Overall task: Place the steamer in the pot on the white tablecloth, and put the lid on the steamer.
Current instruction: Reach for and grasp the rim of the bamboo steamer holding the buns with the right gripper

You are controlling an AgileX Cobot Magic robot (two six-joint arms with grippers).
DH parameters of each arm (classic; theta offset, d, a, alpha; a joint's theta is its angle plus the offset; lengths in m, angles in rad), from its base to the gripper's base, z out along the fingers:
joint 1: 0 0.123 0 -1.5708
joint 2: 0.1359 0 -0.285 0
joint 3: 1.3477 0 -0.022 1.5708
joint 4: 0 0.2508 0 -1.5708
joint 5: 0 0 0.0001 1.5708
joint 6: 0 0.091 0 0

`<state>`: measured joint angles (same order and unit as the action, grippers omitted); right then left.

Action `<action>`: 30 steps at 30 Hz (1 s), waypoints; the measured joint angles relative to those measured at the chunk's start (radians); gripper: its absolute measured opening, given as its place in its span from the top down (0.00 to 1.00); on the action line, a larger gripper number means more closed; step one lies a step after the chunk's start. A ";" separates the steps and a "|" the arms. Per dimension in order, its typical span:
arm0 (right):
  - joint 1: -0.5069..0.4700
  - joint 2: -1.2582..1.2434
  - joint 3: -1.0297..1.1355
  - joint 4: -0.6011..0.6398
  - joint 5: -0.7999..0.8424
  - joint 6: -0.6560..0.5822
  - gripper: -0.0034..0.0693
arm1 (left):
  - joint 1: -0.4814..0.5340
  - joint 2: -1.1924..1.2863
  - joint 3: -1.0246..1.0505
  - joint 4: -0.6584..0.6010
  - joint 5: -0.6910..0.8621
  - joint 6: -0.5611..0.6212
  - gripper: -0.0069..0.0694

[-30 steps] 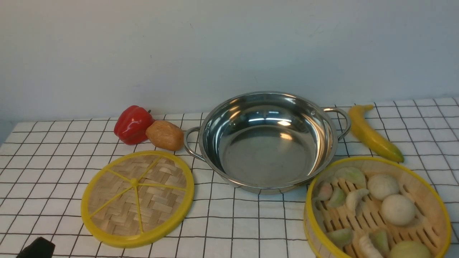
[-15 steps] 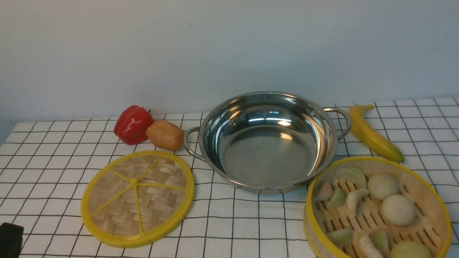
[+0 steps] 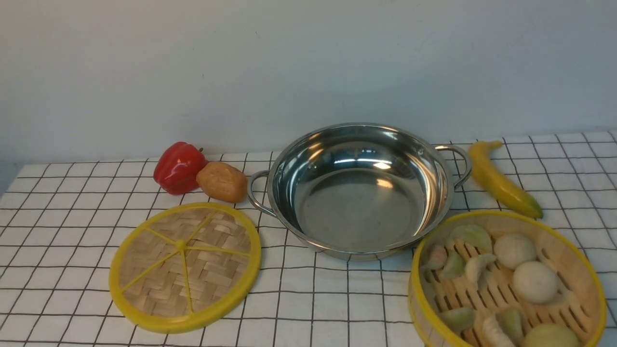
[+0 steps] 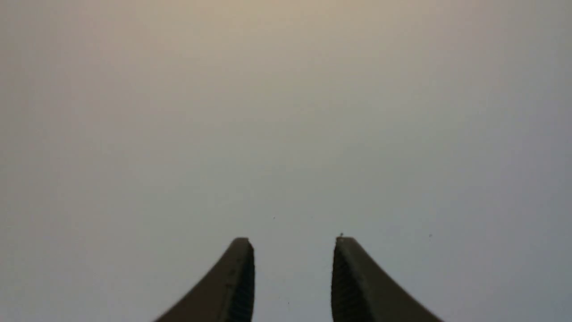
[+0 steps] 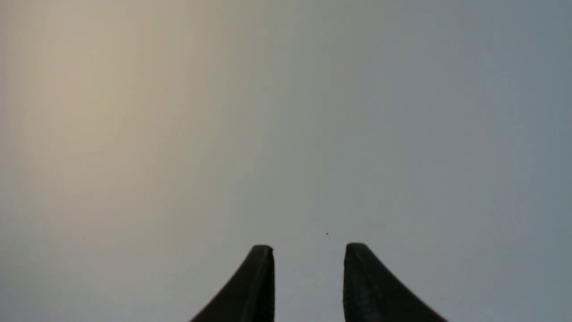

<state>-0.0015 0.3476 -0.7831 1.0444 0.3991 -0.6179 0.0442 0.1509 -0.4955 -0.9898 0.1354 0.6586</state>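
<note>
You find the steamer point(image 3: 571, 260) at the near right corner of the surface. It stands upright on the white tablecloth point(image 3: 62, 202), and its near side is cut off by the edge of the front view. On its slatted floor lie pale buns point(image 3: 535, 282) and dumplings point(image 3: 475, 267). The pot point(image 3: 359, 212) stands in the middle of the surface, closer to the far edge, with its bare steel floor showing. The far left part of the steamer's yellow rim comes right up to the pot's near right wall; whether they touch, you cannot tell. The lid point(image 3: 185, 267) lies flat on the cloth in the near left part of the surface, well apart from the steamer. Its rim is near the pot's left loop handle point(image 3: 255, 193) but apart from it.

Please mind the things around the pot. A potato point(image 3: 221, 181) lies just beside the left loop handle, toward the far left. A red bell pepper point(image 3: 178, 166) sits against the potato on its outer side. A banana point(image 3: 501, 180) lies in the far right part, just beside the right loop handle point(image 3: 460, 164) and just behind the steamer. A plain wall point(image 3: 289, 62) closes the far edge.

You see the tools only in the wrist views. The left tool point(image 4: 292, 241) faces a plain blurred background, with its two fingers apart and the gap between them empty. The right tool point(image 5: 308, 247) is the same: fingers apart, holding nothing.
</note>
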 joint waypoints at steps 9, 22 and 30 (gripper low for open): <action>0.000 0.347 -0.199 -0.438 0.261 0.283 0.62 | 0.000 0.415 -0.162 0.149 0.266 -0.058 0.59; 0.000 0.661 -0.265 -1.012 0.640 0.698 0.62 | 0.000 0.879 -0.371 0.883 0.815 -0.659 0.59; 0.000 0.789 -0.266 -1.020 0.704 0.703 0.62 | 0.000 1.028 -0.381 1.012 0.869 -0.673 0.59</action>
<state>-0.0015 1.1366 -1.0490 0.0243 1.1033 0.0851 0.0442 1.1789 -0.8762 0.0223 1.0045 -0.0146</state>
